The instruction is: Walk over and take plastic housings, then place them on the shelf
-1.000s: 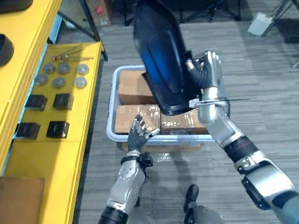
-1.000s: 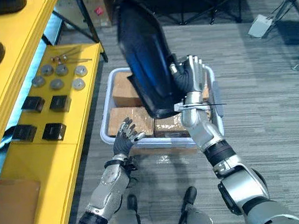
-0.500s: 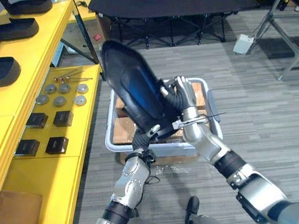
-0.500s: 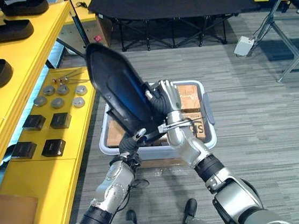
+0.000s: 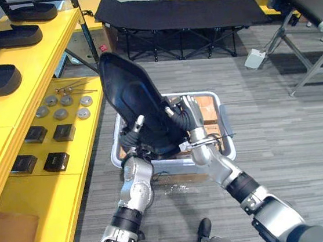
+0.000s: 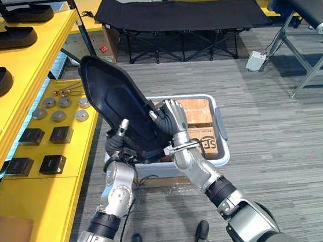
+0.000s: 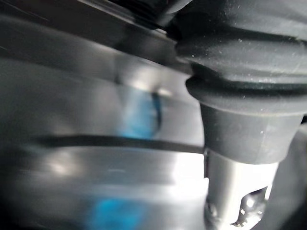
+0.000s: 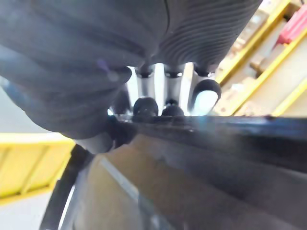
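Clamps right hand [image 5: 191, 113] over rim of the plastic housing [image 5: 132, 98]; props it with left hand [image 5: 130, 143], grasp impossible to tell; holds it above the bin [image 6: 222, 127]; leaves only placing on the shelf [image 5: 38, 59].

Black cot [image 6: 178, 8] behind white bin [image 6: 220, 127]

Four black moulded plastic housings [image 5: 135, 109] are counted: one is held up over the bin and three are laid on the yellow shelf [image 5: 43, 58]. Six round grey metal discs [image 5: 60, 114], four black square blocks [image 5: 63, 132] and one white plastic bin [image 5: 175, 166] are seen.
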